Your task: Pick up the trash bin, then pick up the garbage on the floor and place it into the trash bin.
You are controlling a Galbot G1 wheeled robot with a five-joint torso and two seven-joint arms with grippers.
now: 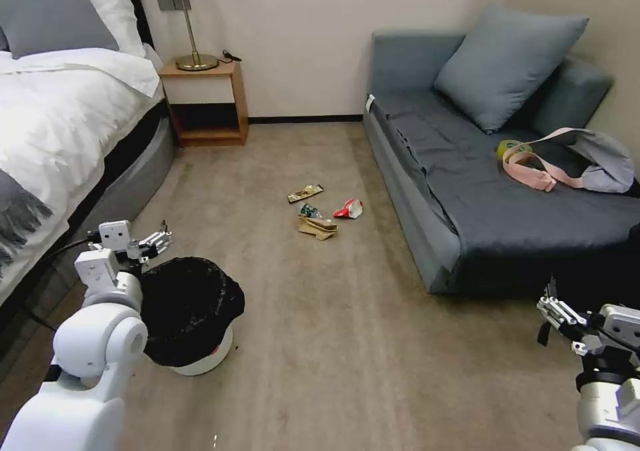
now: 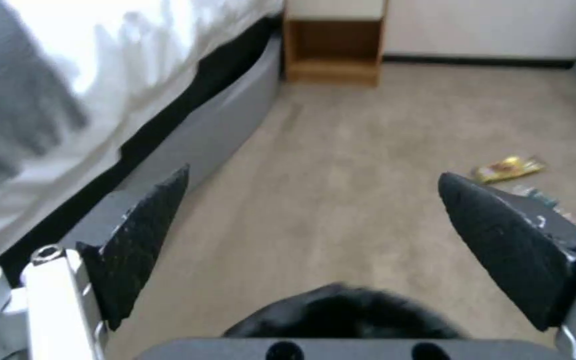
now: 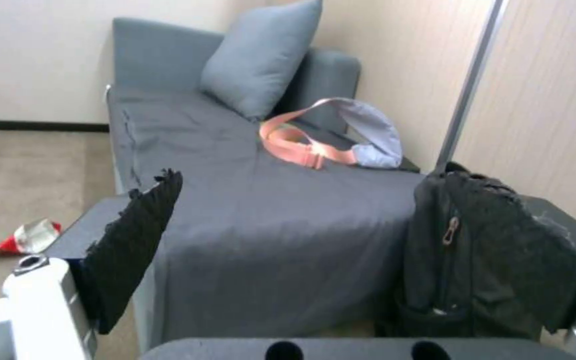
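The left gripper [image 1: 159,240] is held over the far rim of the trash bin [image 1: 190,314], jaws spread. The garbage [image 1: 321,211] is scattered mid-floor. The right gripper [image 1: 552,308] is parked beside the sofa [image 1: 467,191], jaws spread.

Even indoor light, soft shadows; both wrist views blurred.

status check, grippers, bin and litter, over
Left gripper open, just above trash bin rim, not gripping. Right gripper open, idle by sofa. Garbage on carpet ahead, path open.
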